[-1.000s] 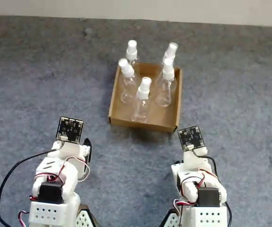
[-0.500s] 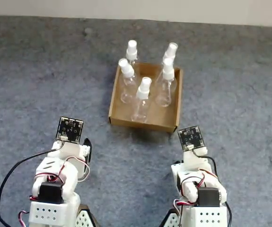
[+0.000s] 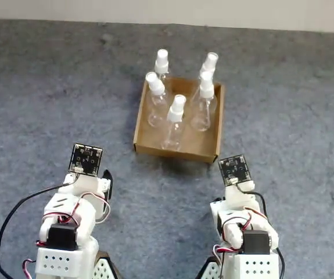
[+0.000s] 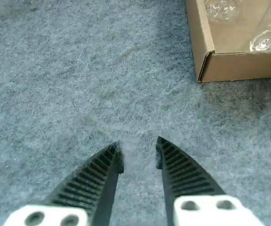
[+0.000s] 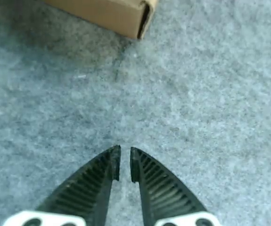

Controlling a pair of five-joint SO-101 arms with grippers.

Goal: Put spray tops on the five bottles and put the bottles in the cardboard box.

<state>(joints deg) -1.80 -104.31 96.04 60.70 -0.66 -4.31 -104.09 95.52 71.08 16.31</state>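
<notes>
We have the cardboard box (image 3: 175,150) out in the middle of the grey felt desk (image 3: 50,104). Five clear bottles (image 3: 173,131) are grouped at it, every one wearing a white spray top (image 3: 178,103). Three of them stand plainly inside the box walls. The two at the back poke their tops past the far rim, and we cannot tell where their bases sit, since the front ones hide them.

Down at the near edge of the desk, both arms sit folded, well apart from the box. The left tool (image 4: 137,155) points at bare felt, its two ribbed fingers spread with a clear gap between the tips and nothing in it. Ahead of it and off to one side we see the box's near corner, with two glass bottle bases showing inside.

The right tool (image 5: 125,162) is all but pressed together, just a sliver between the tips, gripping nothing. The box's other near corner lies ahead of it, apart from the fingers, with open felt between.
</notes>
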